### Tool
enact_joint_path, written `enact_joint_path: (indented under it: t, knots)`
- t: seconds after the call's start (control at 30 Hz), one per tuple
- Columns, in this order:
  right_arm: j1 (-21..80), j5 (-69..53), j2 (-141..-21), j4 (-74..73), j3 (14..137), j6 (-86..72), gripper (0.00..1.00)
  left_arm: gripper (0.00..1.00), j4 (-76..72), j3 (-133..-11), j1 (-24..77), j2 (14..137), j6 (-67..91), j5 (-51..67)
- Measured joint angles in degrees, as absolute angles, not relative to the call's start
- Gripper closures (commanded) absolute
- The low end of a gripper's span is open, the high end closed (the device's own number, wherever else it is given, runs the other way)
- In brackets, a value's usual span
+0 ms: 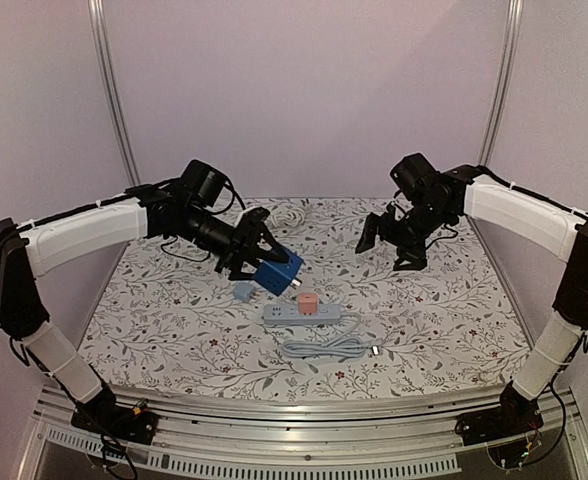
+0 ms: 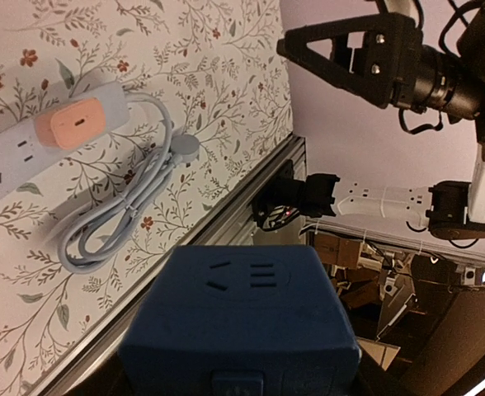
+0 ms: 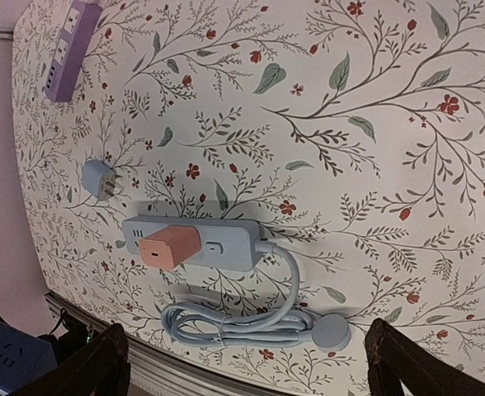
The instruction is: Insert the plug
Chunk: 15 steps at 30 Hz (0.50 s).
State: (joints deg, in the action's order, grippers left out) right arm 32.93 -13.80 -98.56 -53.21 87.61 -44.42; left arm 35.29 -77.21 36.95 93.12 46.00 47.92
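Apparently, pink plug [image 3: 170, 246] in strip [image 3: 226, 243], lettering blurred

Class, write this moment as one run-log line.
left fingers: gripping blue cube | right fingers: open, empty | pink plug: in power strip | small plug: on table

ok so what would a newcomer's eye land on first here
The dark blue cube adapter clamped in the left tool, held in the air above the middle of the floral table, grabs the eye first. On the table close by lies a pale power strip with a salmon-pink plug seated in it, cord coiled in front. The right tool hangs open to the right, empty.
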Motion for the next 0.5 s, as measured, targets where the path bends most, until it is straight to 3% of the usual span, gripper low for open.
enact_joint_path:
  t: [0.27, 0.5]
  knots:
    - [32.93, -13.67, -96.16, -49.56, 86.13, -45.3, 0.01, 1.0, 26.61, -73.41, 37.04, 87.39, 45.43, 49.45]
    - [32.93, -10.96, -96.16, -47.75, 84.95, -40.97, 0.01, 1.0, 33.41, -74.98, 37.98, 86.72, 36.91, 41.25]
